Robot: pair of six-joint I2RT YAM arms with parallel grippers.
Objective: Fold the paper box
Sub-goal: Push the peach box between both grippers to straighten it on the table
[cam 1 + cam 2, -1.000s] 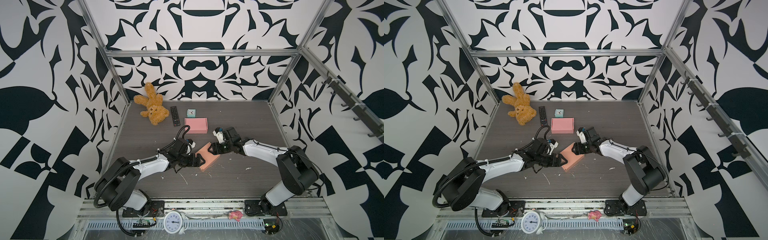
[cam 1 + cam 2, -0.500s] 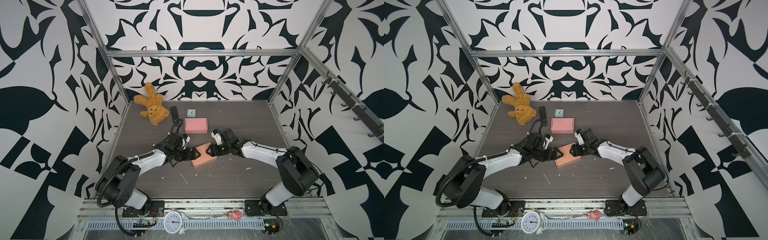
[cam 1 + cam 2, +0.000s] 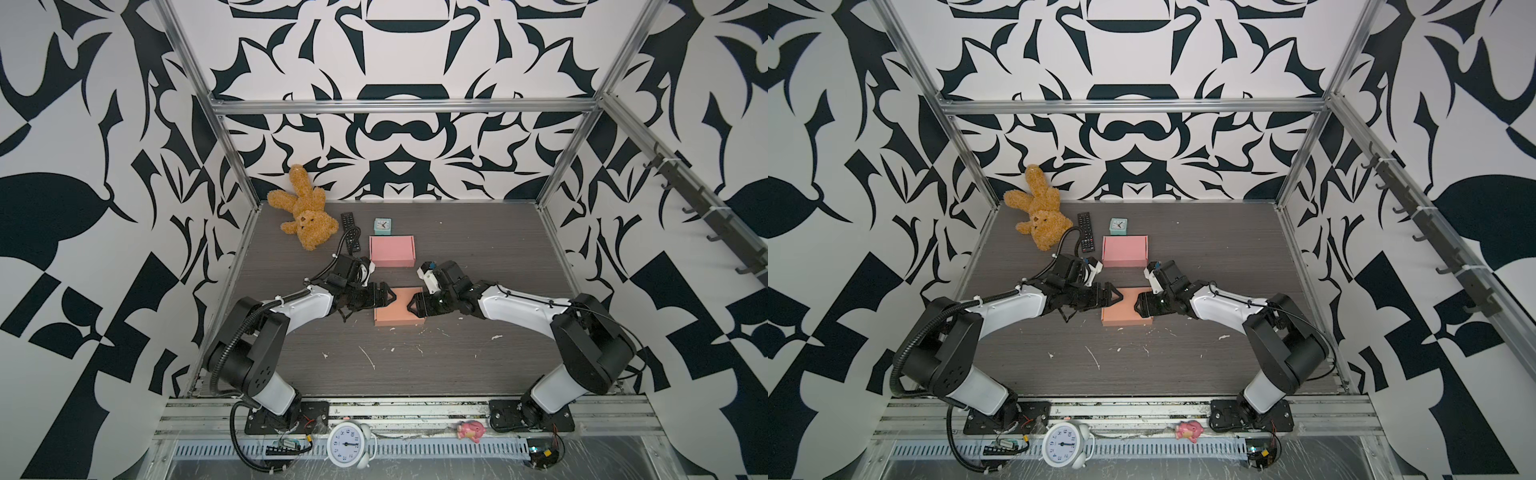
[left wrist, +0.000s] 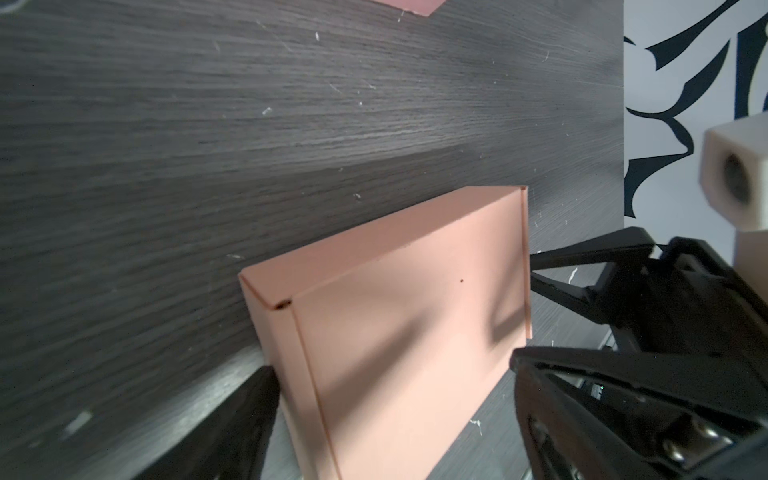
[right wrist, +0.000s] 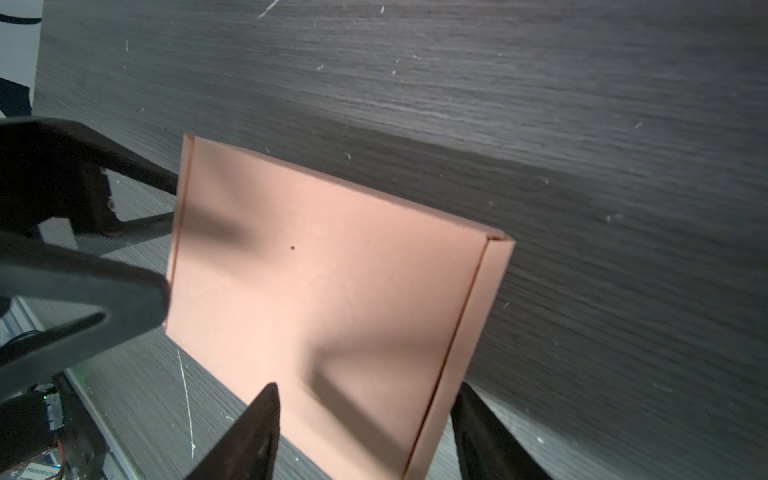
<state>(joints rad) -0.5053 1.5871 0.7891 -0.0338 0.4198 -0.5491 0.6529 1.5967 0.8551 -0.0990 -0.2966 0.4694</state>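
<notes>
Swung round since a second ago, the peach paper box [image 3: 397,306] now lies flat, closed and square to the front edge of the desk [image 3: 478,365], near the middle, just in front of a pink box [image 3: 392,250]. My left gripper [image 3: 390,297] sits at its left end, my right gripper [image 3: 410,308] at its right end. Both sets of fingers [image 4: 257,415] stand apart astride the box's corners; whether they actually press it, I cannot tell.
</notes>
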